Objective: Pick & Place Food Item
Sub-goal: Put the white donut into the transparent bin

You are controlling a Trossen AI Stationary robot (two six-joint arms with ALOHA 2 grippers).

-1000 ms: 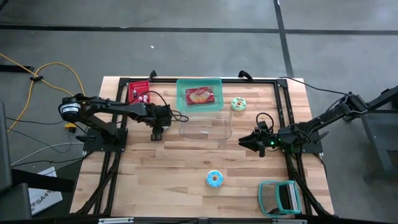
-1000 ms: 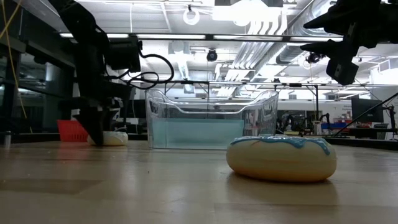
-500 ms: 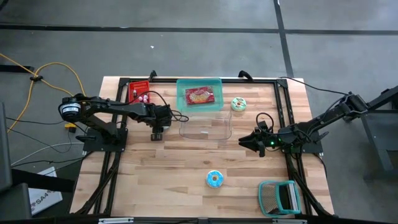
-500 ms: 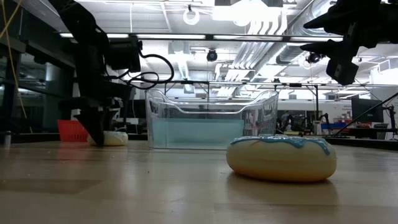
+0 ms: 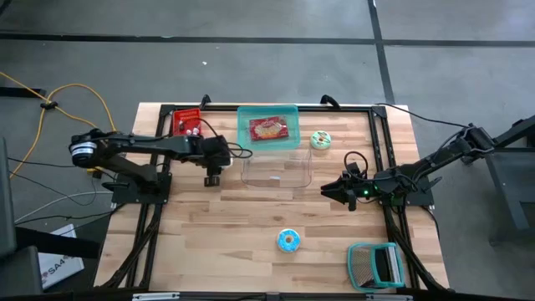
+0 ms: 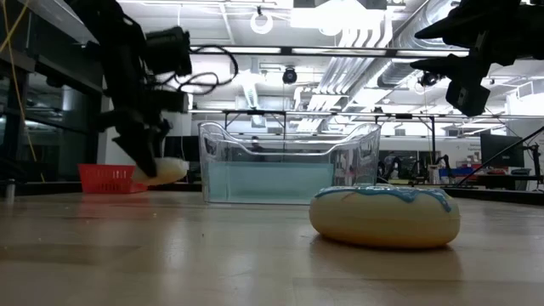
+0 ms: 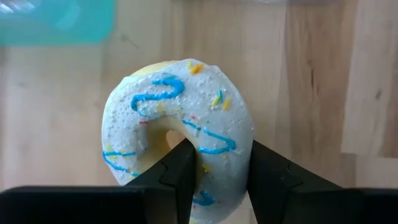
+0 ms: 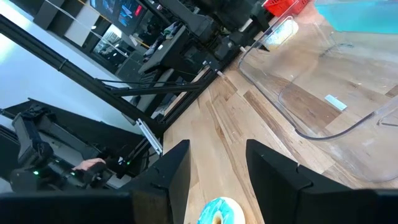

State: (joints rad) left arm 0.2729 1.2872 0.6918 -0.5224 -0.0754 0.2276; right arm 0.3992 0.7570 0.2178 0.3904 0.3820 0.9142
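Note:
A white-iced donut (image 7: 180, 124) with blue drizzle and sprinkles hangs just off the wood, left of the clear container (image 5: 276, 170). My left gripper (image 5: 212, 174) is shut on it; the low view shows the donut (image 6: 163, 172) tilted and clear of the table. My right gripper (image 5: 344, 191) waits open on the container's right, nothing between its fingers (image 8: 177, 171). A blue-iced donut (image 5: 288, 241) rests flat on the table nearer the front edge, large in the low view (image 6: 384, 216). A green-iced donut (image 5: 321, 140) lies at the back. My left gripper has one finger (image 7: 181, 169) inside the donut's hole and the other (image 7: 268, 175) outside, with the ring's near side (image 7: 219, 158) pinched between them. The fingers come steeply from above. The donut is lifted clear, tilted, its iced face up.
A teal lid (image 5: 268, 127) carrying a red packaged item lies behind the container. A red box (image 5: 186, 124) sits at the back left and a teal rack (image 5: 376, 264) at the front right. Black frame rails (image 5: 146, 226) run along the table's sides.
My left gripper has risen with the white donut, mostly in the last half second. The donut, which lay on the table beside the container, now hangs clear of the wood and tilted.

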